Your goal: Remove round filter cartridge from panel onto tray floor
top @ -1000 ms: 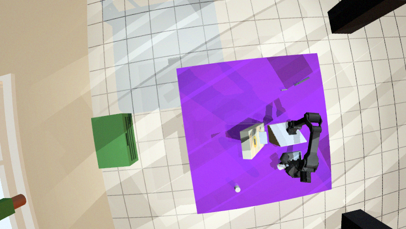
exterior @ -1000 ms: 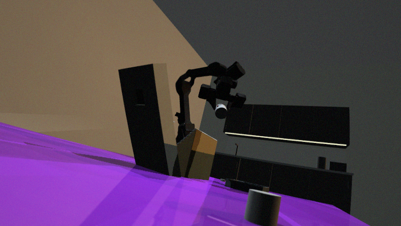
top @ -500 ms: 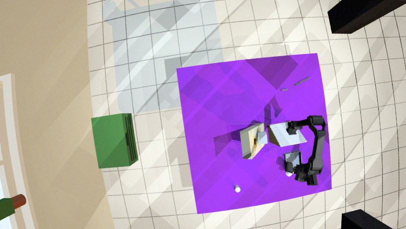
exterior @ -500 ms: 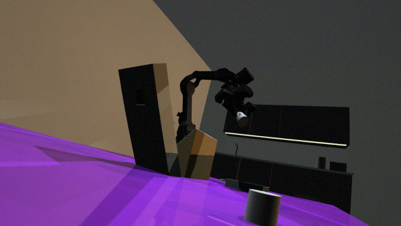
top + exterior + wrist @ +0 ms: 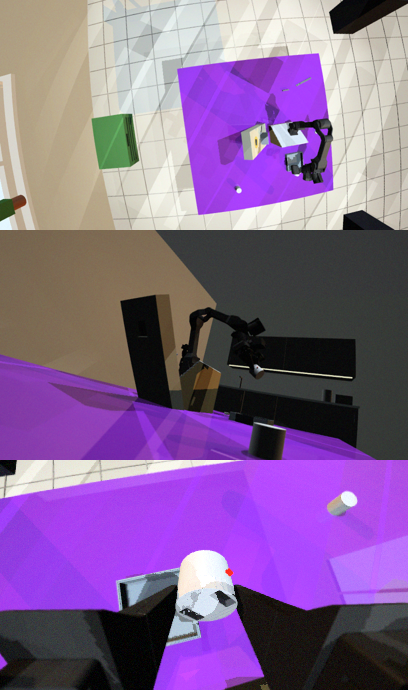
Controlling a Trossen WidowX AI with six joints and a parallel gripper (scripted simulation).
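The white round cartridge is out of the panel, with a red mark on its side and two dark slots on the face toward the wrist camera. My gripper is shut on it, one finger on each side, and holds it tilted in the air. The grey tray lies well below; in the wrist view the cartridge covers its right part. Whether the cartridge is fully over the tray floor is hard to tell. The service panel stands apart, its yellow-ringed opening dark.
A sloped-top block stands beside the panel, under the arm base. A white cylinder stands away from the tray. Two grey bars, one long and one short, lie on the purple table top.
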